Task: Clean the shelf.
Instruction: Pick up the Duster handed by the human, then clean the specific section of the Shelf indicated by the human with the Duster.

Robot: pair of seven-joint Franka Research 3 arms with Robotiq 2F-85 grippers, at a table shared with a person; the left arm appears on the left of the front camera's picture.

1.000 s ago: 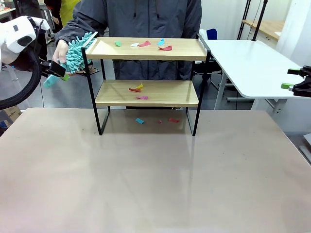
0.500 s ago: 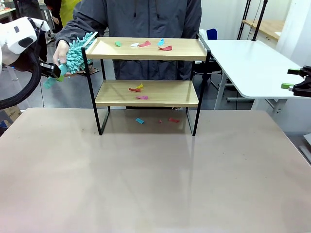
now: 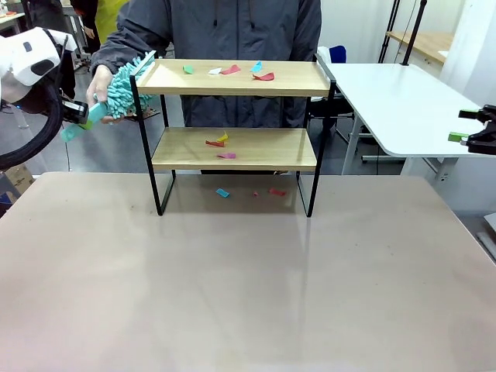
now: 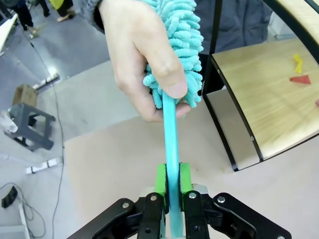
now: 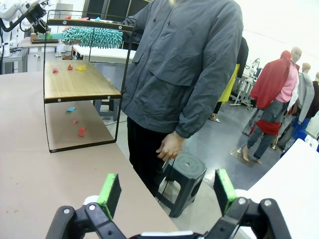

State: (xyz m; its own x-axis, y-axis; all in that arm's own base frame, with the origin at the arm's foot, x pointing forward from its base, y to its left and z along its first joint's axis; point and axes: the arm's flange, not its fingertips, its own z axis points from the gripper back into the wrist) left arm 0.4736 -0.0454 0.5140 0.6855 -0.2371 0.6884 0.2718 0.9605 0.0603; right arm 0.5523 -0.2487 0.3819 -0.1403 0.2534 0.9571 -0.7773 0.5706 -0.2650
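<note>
Left jaws clamped on the teal duster handle [image 4: 169, 139], a person's hand [image 4: 139, 59] gripping its fluffy head beside the shelf's [image 3: 302, 81] top left corner; right jaws wide open, empty, past the counter's [image 3: 232, 294] far right corner. Shelf sits mid far edge, paper scraps [image 3: 263, 76] on both boards and underneath. Wait for release, then sweep top board first, head flat, working downward

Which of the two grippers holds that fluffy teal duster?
The left gripper: it pinches the handle of the duster while a person's hand grips the fluffy end. The right gripper stands open and empty.
</note>
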